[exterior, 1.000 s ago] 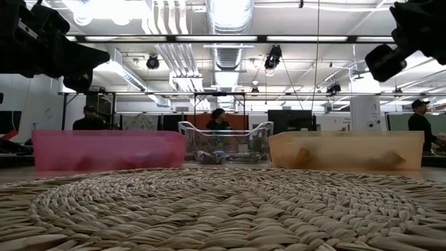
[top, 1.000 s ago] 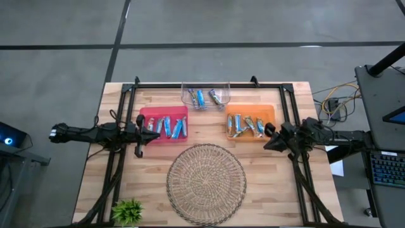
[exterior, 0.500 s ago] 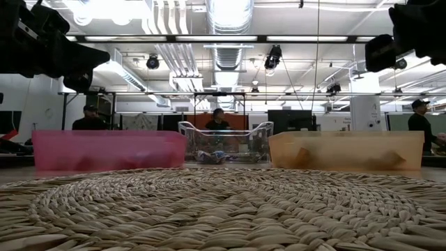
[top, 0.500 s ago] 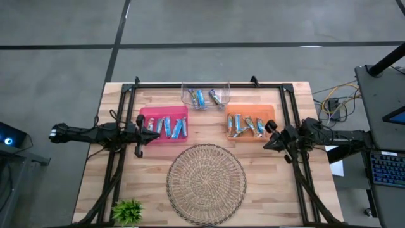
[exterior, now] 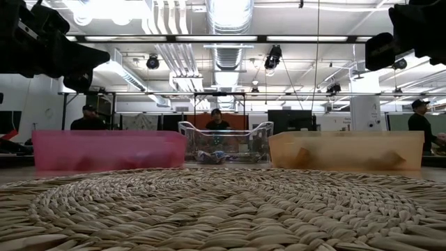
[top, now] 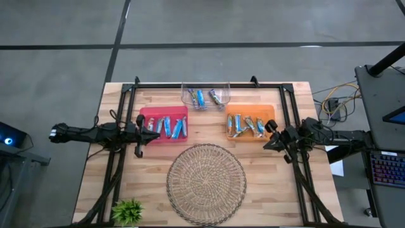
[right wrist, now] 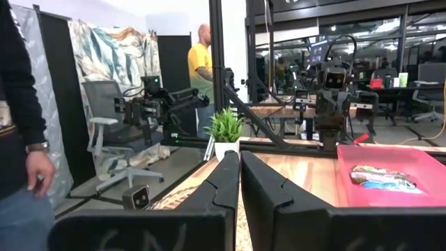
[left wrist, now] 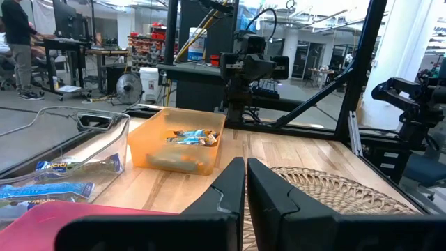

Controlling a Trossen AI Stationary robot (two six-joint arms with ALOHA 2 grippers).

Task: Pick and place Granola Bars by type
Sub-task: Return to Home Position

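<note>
Granola Bars lie in three bins on the far half of the wooden table: the pink bin on the left, the clear bin at the far centre, the orange bin on the right; most wrappers are blue; you cannot count the bars in each bin exactly. The table stands on a grey floor; a black frame borders it; the low view shows a workshop with ceiling ducts and three people far behind. One round woven mat lies at the near centre; one small green plant stands at the near left corner. Note the left gripper at the pink bin's left side, fingers pressed together on nothing; the right gripper hangs just off the orange bin's near right corner, likewise clenched and holding nothing.
</note>
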